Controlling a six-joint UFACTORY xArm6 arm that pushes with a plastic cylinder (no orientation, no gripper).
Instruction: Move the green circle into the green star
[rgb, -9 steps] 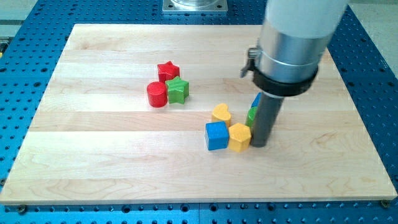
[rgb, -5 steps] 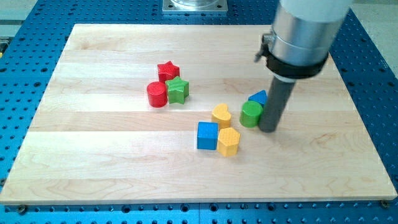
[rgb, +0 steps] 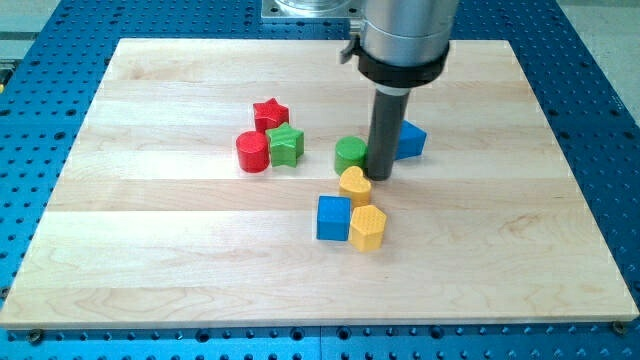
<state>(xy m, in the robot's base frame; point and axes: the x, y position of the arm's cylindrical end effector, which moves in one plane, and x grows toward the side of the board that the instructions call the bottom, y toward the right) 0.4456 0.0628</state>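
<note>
The green circle (rgb: 349, 154) sits near the board's middle, to the right of the green star (rgb: 286, 146) with a gap between them. My tip (rgb: 381, 176) touches the green circle's right side. The green star stands next to a red circle (rgb: 252, 152) on its left and a red star (rgb: 269, 114) above it.
A blue block (rgb: 409, 139) lies just right of the rod. A yellow heart (rgb: 355, 185) sits right below the green circle and the tip. A blue cube (rgb: 334, 217) and a yellow hexagon (rgb: 367, 227) lie lower down. The wooden board (rgb: 150, 260) ends in a blue perforated table.
My tip has moved left and up the view, pushing the green circle left toward the green star. The blue block now shows to the rod's right.
</note>
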